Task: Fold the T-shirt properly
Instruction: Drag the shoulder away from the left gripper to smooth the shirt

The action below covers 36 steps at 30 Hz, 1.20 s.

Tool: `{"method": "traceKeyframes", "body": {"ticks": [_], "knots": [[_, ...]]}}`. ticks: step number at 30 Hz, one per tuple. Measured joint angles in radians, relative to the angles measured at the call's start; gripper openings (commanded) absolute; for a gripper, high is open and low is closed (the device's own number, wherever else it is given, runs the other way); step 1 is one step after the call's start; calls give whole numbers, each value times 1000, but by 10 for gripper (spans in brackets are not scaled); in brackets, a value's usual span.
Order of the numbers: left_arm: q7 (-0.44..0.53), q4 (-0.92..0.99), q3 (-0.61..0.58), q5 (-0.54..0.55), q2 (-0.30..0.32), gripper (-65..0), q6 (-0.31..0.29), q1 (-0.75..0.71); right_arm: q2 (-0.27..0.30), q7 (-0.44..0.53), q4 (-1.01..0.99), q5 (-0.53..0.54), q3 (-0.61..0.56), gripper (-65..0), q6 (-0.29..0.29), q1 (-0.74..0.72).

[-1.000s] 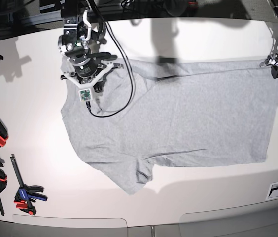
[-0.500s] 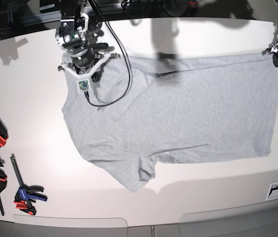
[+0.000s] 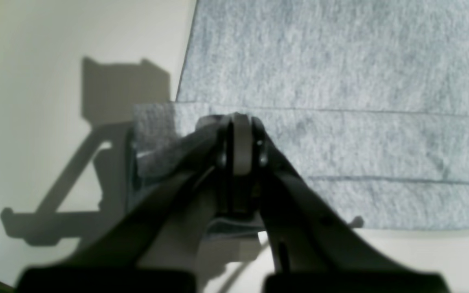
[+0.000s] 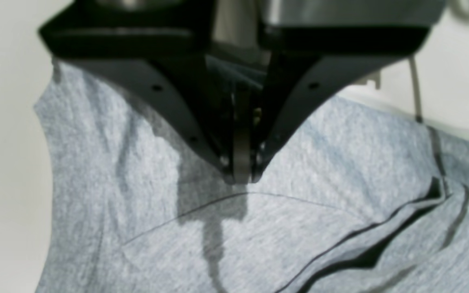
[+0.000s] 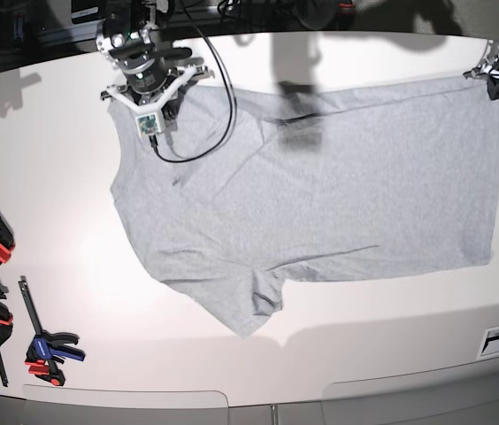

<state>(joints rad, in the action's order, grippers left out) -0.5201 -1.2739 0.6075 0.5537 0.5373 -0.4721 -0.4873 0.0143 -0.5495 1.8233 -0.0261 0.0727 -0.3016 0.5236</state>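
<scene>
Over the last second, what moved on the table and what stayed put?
Both grippers, shut on the shirt, pulled toward the table's far edge: the right gripper at the shoulder end, the left gripper at the hem corner. The shirt's far edge went with them and the cloth drew flatter. Neither grip changed. The near sleeve and the clamps at the table's side barely moved.
</scene>
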Motion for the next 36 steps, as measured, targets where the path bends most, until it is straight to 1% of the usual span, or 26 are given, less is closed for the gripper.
{"method": "traceKeyframes", "body": {"ticks": [3,6,12,14,17,19,25,29,32,36], "knots": [[0,0,0,0,0,-650,0,0,0,-29,35,-6,0,-650,0,40],[-3,0,0,-4,0,-650,0,0,0,-34,89,-5,17,-650,0,85],[-8,-1,0,-4,0,-650,0,0,2,-35,150,3,126,-650,-1,145],[-8,-1,0,-3,0,-650,0,-2,19,-35,150,61,163,-650,-3,156],[-7,-1,0,-3,0,-650,0,-3,38,0,150,134,196,-650,-50,155],[-6,-1,0,-3,0,-650,0,-3,45,26,154,141,196,-650,-63,139],[-5,-1,0,-3,0,-650,0,-3,44,29,139,153,151,-650,-69,24],[-5,-1,0,-3,0,-650,0,-3,44,5,24,90,82,-650,-56,-73],[-4,-1,0,-3,0,-650,0,-3,42,-12,-13,80,55,-650,-52,-76],[-16,-3,0,0,0,-650,0,-6,42,-18,-13,82,68,-650,-50,-32]]}}
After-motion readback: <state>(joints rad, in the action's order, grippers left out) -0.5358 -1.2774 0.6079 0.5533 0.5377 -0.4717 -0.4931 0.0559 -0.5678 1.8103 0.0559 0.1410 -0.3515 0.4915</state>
